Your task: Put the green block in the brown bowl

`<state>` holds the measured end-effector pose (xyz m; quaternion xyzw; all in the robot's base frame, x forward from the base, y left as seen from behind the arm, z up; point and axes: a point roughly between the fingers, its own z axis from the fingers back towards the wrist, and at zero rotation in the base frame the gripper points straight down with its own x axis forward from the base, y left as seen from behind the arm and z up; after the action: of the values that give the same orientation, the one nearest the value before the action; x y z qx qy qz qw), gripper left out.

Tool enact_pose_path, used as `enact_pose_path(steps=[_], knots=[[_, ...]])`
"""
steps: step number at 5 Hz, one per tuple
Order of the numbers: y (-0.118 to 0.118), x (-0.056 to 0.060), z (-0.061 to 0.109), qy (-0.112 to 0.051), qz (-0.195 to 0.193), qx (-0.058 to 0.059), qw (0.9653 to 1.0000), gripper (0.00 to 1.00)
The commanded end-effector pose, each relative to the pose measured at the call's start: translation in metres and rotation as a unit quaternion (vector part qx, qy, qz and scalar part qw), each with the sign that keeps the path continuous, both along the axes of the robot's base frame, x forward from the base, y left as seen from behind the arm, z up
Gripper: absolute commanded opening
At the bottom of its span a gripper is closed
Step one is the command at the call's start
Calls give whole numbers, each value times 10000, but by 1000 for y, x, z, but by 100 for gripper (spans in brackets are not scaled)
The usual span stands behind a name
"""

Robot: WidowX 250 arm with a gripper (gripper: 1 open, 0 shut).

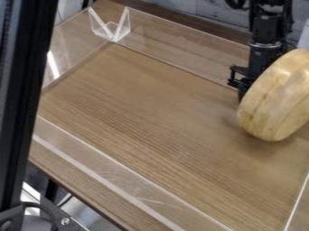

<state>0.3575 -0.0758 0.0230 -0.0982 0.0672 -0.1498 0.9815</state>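
Observation:
The brown bowl [276, 94] is tipped on its side at the right edge of the wooden table, its rounded outside facing the camera. My black gripper [245, 76] comes down from the top right and stands right behind the bowl's upper left rim. The bowl hides its fingertips, so I cannot see how the jaws stand or whether they hold anything. The green block is out of view.
Low clear plastic walls [72, 54] border the wooden tabletop [145, 117]. A small clear bracket [111, 25] stands at the back left corner. A dark metal post [22, 90] runs down the left side of the view.

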Motion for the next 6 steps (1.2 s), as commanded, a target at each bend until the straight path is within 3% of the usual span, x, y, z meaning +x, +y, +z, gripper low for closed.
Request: enact_pose_path(steps=[1,2,3,6], knots=[[2,10,26,-394,27,-36,9992,100],[1,12,27,-415,19,-59,9991,0],[4,12,33,-444,29,-88,9990,0],[15,12,74,-738,89,-123,9972,0]])
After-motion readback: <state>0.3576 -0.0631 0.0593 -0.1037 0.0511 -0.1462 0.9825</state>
